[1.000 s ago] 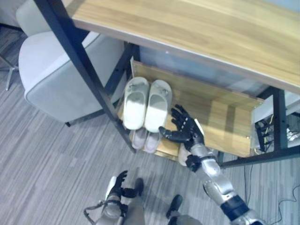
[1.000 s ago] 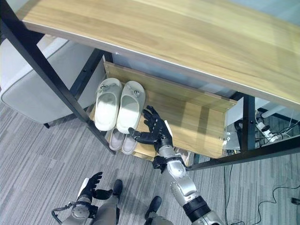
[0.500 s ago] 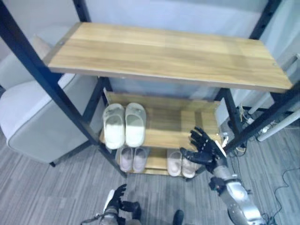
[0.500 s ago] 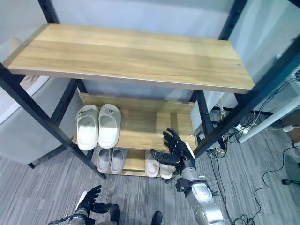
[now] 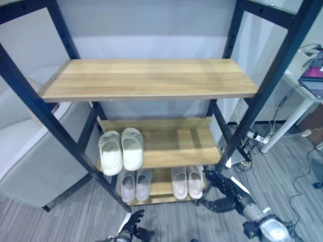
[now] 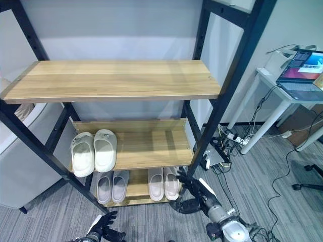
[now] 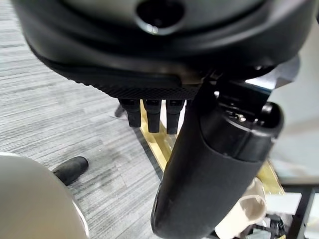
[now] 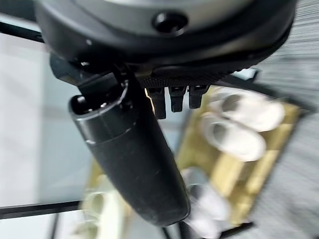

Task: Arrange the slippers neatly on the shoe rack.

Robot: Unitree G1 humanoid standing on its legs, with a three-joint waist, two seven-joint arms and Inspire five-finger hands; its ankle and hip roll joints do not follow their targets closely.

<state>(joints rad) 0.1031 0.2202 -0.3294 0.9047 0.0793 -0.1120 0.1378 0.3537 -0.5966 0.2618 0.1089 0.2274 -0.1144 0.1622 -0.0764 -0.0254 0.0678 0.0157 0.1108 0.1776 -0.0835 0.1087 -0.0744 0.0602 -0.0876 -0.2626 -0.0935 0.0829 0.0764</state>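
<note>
Slippers (image 5: 121, 151) sit paired on shoe rack (image 5: 151, 78)'s middle shelf.

Soft, even indoor light from overhead: top board of the shoe rack (image 6: 116, 79) is bright w/ no glare, and the wall (image 6: 116, 25) behind it reads mid-grey. Shelves under that board sit in its shade, the bottom one darkest. Laptop screen (image 6: 304, 62), right of the rack, glows.
</note>
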